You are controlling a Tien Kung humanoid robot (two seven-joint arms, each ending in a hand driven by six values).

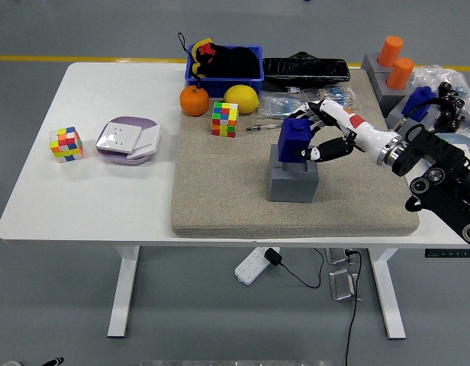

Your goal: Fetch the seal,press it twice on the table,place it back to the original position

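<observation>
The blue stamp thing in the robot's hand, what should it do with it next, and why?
Probably lower it straight down and let go. The right hand holds the blue seal over the grey holder, its base already at the square opening, so the seal looks nearly seated.
</observation>
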